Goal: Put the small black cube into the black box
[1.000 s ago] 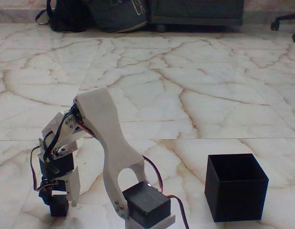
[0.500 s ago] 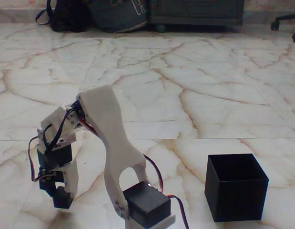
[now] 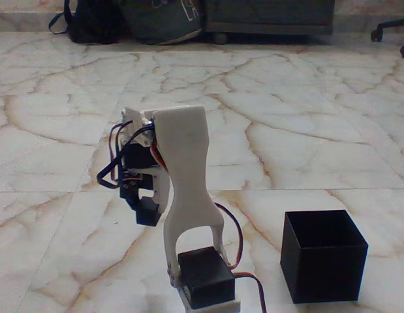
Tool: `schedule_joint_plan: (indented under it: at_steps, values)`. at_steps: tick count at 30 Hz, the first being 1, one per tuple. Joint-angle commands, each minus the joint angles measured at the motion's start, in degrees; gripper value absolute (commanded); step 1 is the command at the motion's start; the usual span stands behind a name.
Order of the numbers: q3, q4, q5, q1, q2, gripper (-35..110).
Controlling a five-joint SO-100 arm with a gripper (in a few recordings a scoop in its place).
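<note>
Fixed view. The white plastic arm [image 3: 186, 189] with black servo blocks rises from its base at the bottom edge of the picture and folds over to the left at its top. The two-finger gripper [image 3: 147, 212] hangs from the folded end, above the floor, pointing down.

A small matte black cube [image 3: 148, 212] with rounded edges sits at the tip of the fingers, raised off the floor. The fingers appear clenched on this cube, one on each side; the contact faces themselves are too dark to resolve.

The matte black, thin-walled, hollow box [image 3: 324, 256] stands upright on the cream marble floor [image 3: 286, 130] with brown veins, its opening facing up. It lies well apart from the fingers, to their right and lower in the picture, on the far side of the arm's base.

Dark bags [image 3: 133, 19] rest against the far wall, well beyond the fingers.
</note>
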Motion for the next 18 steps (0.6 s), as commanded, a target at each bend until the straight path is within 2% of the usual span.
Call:
schedule_joint_plan:
  at_steps: [1, 11, 18]
  values:
    - [-2.72, 0.62, -3.16, 2.90, 3.52, 2]
    - [-2.99, 6.24, -11.51, 14.33, 8.44, 2]
    - [-5.71, 8.00, -22.24, 26.63, 8.26, 2]
